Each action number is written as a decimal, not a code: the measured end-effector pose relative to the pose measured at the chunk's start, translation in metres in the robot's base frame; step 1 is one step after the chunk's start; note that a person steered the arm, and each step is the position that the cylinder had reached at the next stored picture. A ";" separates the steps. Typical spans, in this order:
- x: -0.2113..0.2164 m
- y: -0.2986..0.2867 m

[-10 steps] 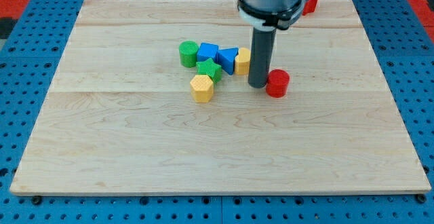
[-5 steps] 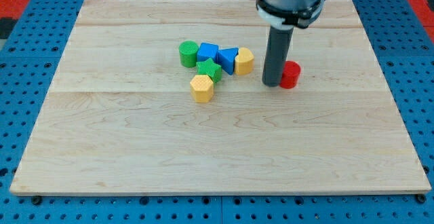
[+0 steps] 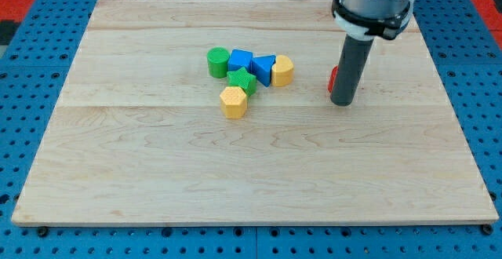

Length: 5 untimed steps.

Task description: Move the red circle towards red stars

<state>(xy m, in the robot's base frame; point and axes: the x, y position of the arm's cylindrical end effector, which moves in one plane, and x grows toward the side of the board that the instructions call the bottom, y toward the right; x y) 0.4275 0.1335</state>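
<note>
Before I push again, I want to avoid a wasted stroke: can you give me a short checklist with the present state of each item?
1. My tip on the board: ok.
2. Red circle located: ok, though only a red sliver shows at the rod's left edge.
3. Tip touching the red circle: cannot tell, the rod hides it.
4. Red star in sight: not ok, it does not show.
5. Yellow block and its cluster apart from the tip: ok, they sit toward the view's left.
</note>
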 end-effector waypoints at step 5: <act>-0.076 0.017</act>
<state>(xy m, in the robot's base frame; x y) 0.3516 0.1507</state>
